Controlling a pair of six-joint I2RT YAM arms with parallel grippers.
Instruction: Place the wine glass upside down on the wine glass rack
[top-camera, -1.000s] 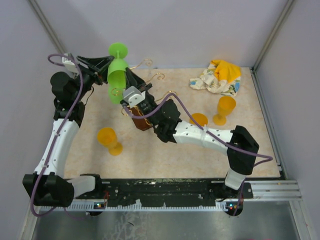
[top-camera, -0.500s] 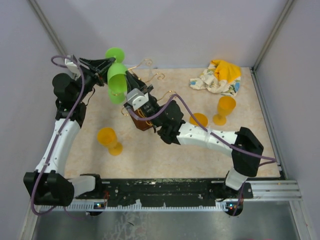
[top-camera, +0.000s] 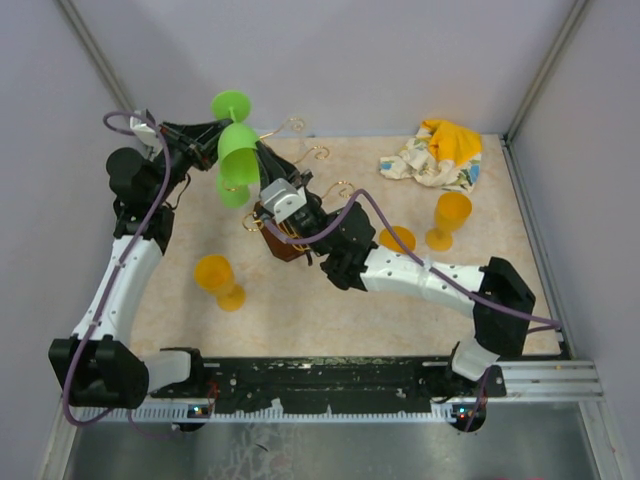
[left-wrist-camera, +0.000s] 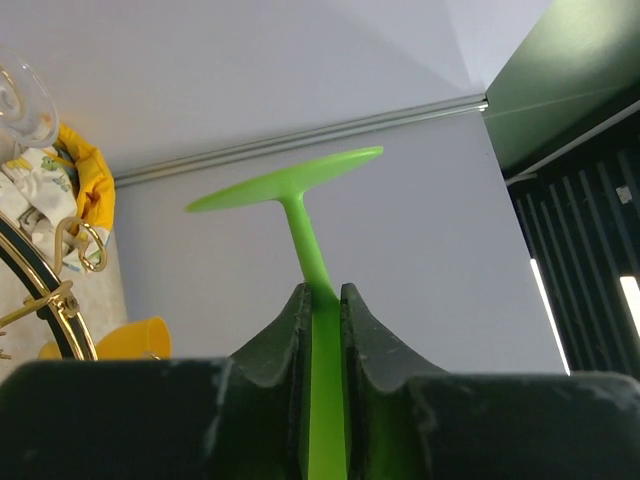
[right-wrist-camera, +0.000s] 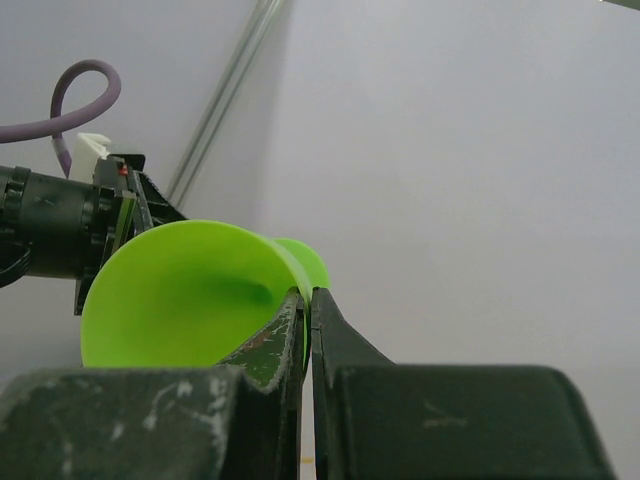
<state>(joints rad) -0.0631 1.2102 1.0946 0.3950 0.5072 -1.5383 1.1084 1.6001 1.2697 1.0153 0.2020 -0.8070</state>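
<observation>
- The wine glass (top-camera: 238, 148), bright green plastic, is off the counter (top-camera: 300, 315) and held in the air by both arms at the far left, just to the left of the wine glass rack (top-camera: 320, 152).
- It is turned over and tilted: the foot (left-wrist-camera: 285, 185) is uppermost and the bowl (right-wrist-camera: 180, 290) opens downward and toward the near side.
- The left jaws, at the end of the left arm (top-camera: 130, 260), are shut tight on the stem (left-wrist-camera: 308, 250), which runs up out of the narrow slot between them.
- The right jaws, at the end of the right arm (top-camera: 420, 275), are pinched almost fully together on the thin wall of the bowl near its rim.
- The rack's gold wire arms with curled tips rise just right of the bowl. Whether the glass touches the wire cannot be told.
- The rack's dark brown base (top-camera: 285, 248) is partly covered by the right arm and its cable.
- One orange goblet (top-camera: 216, 275) stands on the counter left of the base, near the left arm.
- A second orange goblet (top-camera: 450, 215) stands upright toward the right side, and a third (top-camera: 398, 238) sits just beside it, partly hidden behind the right arm.
- A crumpled yellow and white cloth (top-camera: 437, 155) lies in the far right corner.
</observation>
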